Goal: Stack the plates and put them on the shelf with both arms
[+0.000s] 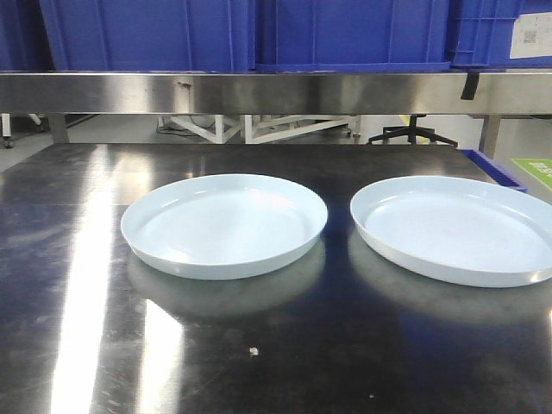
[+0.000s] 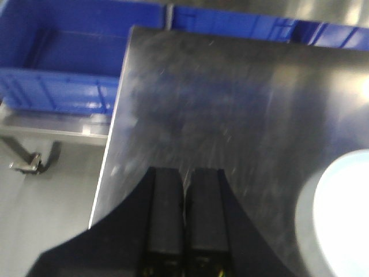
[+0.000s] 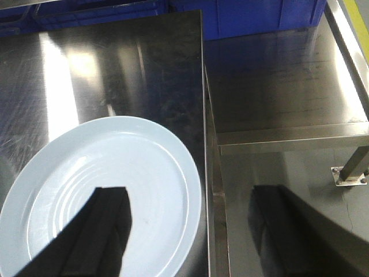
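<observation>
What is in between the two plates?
Nothing. Only bare, shiny tabletop lies between one plate and the other plate, seen in the front-facing view.

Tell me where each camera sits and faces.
Front view: low, level across the dark steel tabletop at two pale blue round plates, left plate and right plate, brushed stainless-steel shelf behind; no robot parts.
Left wrist: faces down past the shut left gripper; left plate's rim at right.
Right wrist: faces down past the open right gripper onto the right plate.
Front and right wrist share the right plate.
</observation>
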